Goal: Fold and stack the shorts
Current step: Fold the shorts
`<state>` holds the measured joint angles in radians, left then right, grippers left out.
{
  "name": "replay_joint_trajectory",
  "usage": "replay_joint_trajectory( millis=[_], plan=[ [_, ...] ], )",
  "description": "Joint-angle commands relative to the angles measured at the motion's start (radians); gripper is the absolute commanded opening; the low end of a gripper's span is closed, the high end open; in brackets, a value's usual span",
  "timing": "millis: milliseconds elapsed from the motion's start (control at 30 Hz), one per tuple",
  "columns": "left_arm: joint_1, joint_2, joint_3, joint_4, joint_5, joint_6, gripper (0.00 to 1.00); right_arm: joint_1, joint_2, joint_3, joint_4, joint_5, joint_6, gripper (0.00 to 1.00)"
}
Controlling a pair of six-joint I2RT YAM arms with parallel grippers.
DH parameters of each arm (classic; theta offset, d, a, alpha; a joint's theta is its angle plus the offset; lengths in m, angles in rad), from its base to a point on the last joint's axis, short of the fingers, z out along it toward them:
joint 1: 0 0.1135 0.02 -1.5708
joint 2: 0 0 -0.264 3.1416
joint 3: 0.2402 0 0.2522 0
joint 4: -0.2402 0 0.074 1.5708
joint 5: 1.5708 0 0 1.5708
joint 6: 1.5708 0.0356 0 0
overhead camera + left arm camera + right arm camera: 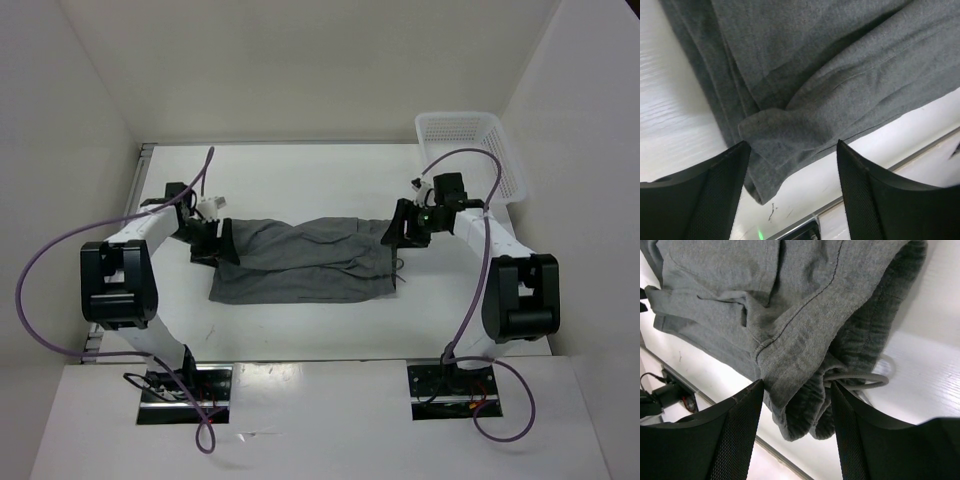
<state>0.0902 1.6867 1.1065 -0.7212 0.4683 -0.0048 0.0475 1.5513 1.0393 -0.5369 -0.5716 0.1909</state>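
- The shorts (300, 262) lay spread across the middle of the worktop (300, 180), their long side running from 9 o'clock to 3 o'clock. The near edge lay flat, and the upper layer's loose edge ran between the two grippers.
- At the 9 o'clock end, the left gripper (212, 240) stood over the leg hems. In its wrist view the jaws were well apart, with a turned-over corner of hem in the gap. The cloth was clear of at least one finger, so nothing was held.
- At the 3 o'clock end, the right gripper (400, 232) straddled the gathered waistband, with the drawstring (860, 381) looping out beside it. Its jaws stood partly apart and the bunched band filled the gap from finger to finger. They merely flanked the band, not yet pinching it.
- Judged from this, the step in hand was taking hold of the upper layer's loose edge at each end, with the far part already folded over; no finished fold showed.
- The next move seemed to call for both grippers closing firmly on the upper layer. They would then need to lift together and carry its loose edge toward 6 o'clock onto the near edge, keeping the cloth taut between them.
- Farthest off, at about 2 o'clock, a white mesh basket (455, 116) sat against the wall, well apart from the shorts.
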Motion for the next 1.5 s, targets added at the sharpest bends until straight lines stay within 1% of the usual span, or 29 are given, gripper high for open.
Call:
replay_joint_trajectory(
  millis=[0, 100, 233, 267, 367, 400, 500, 567, 667, 700, 733, 767, 800, 833, 867, 900, 967, 1000, 1033, 1100, 1133, 1233, 1267, 1300, 1333, 1367, 1400, 1433, 1467],
  plan=[
    [0.002, 0.021, 0.029, 0.020, 0.090, 0.005, 0.73, -0.005, 0.030, -0.001, 0.054, -0.042, 0.018, 0.61],
    [0.002, 0.045, 0.029, 0.020, 0.090, 0.005, 0.67, -0.005, 0.039, 0.008, 0.063, -0.042, 0.009, 0.61],
    [0.002, 0.096, 0.065, 0.020, 0.099, 0.005, 0.55, -0.005, 0.049, -0.001, 0.063, -0.074, 0.008, 0.60],
    [0.002, 0.106, 0.065, 0.008, 0.108, 0.005, 0.46, -0.005, 0.058, -0.001, 0.072, -0.092, 0.008, 0.59],
    [0.002, 0.172, 0.124, -0.033, 0.119, 0.005, 0.28, -0.005, 0.067, -0.001, 0.072, -0.115, 0.019, 0.59],
    [0.002, 0.189, 0.137, -0.044, 0.119, 0.005, 0.16, -0.005, 0.067, -0.001, 0.072, -0.140, 0.019, 0.59],
    [0.002, 0.211, 0.177, -0.063, 0.119, 0.005, 0.04, -0.005, 0.067, 0.008, 0.083, -0.178, 0.042, 0.57],
    [0.002, 0.211, 0.190, -0.063, 0.119, 0.005, 0.03, -0.005, 0.088, 0.017, 0.098, -0.178, 0.062, 0.52],
    [0.002, 0.202, 0.226, -0.063, 0.076, 0.005, 0.02, -0.005, 0.115, 0.051, 0.126, -0.169, 0.062, 0.34],
    [0.002, 0.202, 0.245, -0.072, 0.067, 0.005, 0.02, -0.005, 0.136, 0.068, 0.138, -0.169, 0.062, 0.21],
    [0.002, 0.202, 0.301, -0.072, 0.046, 0.005, 0.02, -0.005, 0.147, 0.091, 0.153, -0.159, 0.050, 0.15],
    [0.002, 0.202, 0.343, -0.086, 0.032, 0.005, 0.02, -0.005, 0.159, 0.161, 0.153, -0.159, 0.032, 0.10],
    [0.002, 0.214, 0.390, -0.086, 0.014, 0.005, 0.02, -0.005, 0.185, 0.207, 0.163, -0.128, 0.018, 0.02],
    [0.011, 0.223, 0.441, -0.101, -0.006, 0.005, 0.02, -0.005, 0.199, 0.256, 0.163, -0.117, 0.001, 0.00],
    [0.011, 0.223, 0.546, -0.115, -0.049, 0.005, 0.02, -0.005, 0.211, 0.363, 0.150, -0.117, -0.054, 0.00],
    [0.011, 0.223, 0.593, -0.125, -0.069, 0.005, 0.03, -0.005, 0.231, 0.414, 0.138, -0.117, -0.086, 0.00],
    [0.011, 0.191, 0.660, -0.126, -0.095, 0.005, 0.03, -0.005, 0.231, 0.520, 0.089, -0.138, -0.154, 0.00],
    [0.011, 0.173, 0.677, -0.126, -0.111, 0.005, 0.04, -0.005, 0.231, 0.536, 0.071, -0.154, -0.230, 0.00],
    [0.011, 0.151, 0.678, -0.126, -0.111, 0.005, 0.04, -0.005, 0.216, 0.536, 0.054, -0.180, -0.258, 0.00],
    [0.000, 0.075, 0.624, -0.126, -0.131, 0.005, 0.06, -0.005, 0.184, 0.510, 0.013, -0.212, -0.330, 0.00],
    [-0.013, 0.045, 0.536, -0.126, -0.131, 0.005, 0.08, -0.005, 0.143, 0.458, -0.001, -0.243, -0.356, 0.00],
    [-0.039, -0.054, 0.380, -0.136, -0.157, 0.005, 0.12, 0.005, 0.061, 0.334, -0.101, -0.269, -0.511, 0.00],
    [-0.056, -0.093, 0.289, -0.148, -0.167, 0.005, 0.14, 0.014, 0.043, 0.302, -0.130, -0.248, -0.554, 0.00],
    [-0.056, -0.110, 0.250, -0.164, -0.168, 0.005, 0.18, 0.023, 0.024, 0.273, -0.200, -0.232, -0.611, 0.00],
    [-0.070, -0.125, 0.215, -0.175, -0.168, 0.005, 0.21, 0.055, -0.012, 0.210, -0.230, -0.208, -0.721, 0.00],
    [-0.084, -0.154, 0.154, -0.193, -0.168, 0.005, 0.25, 0.075, -0.029, 0.177, -0.257, -0.153, -0.772, 0.00],
    [-0.093, -0.165, 0.127, -0.202, -0.168, 0.005, 0.28, 0.098, -0.046, 0.145, -0.288, -0.122, -0.815, 0.00],
    [-0.105, -0.185, 0.104, -0.214, -0.168, 0.005, 0.35, 0.136, -0.059, 0.083, -0.288, -0.094, -0.871, 0.00],
    [-0.118, -0.185, 0.083, -0.245, -0.168, 0.005, 0.39, 0.147, -0.081, 0.055, -0.288, -0.055, -0.887, 0.00]
  ],
)
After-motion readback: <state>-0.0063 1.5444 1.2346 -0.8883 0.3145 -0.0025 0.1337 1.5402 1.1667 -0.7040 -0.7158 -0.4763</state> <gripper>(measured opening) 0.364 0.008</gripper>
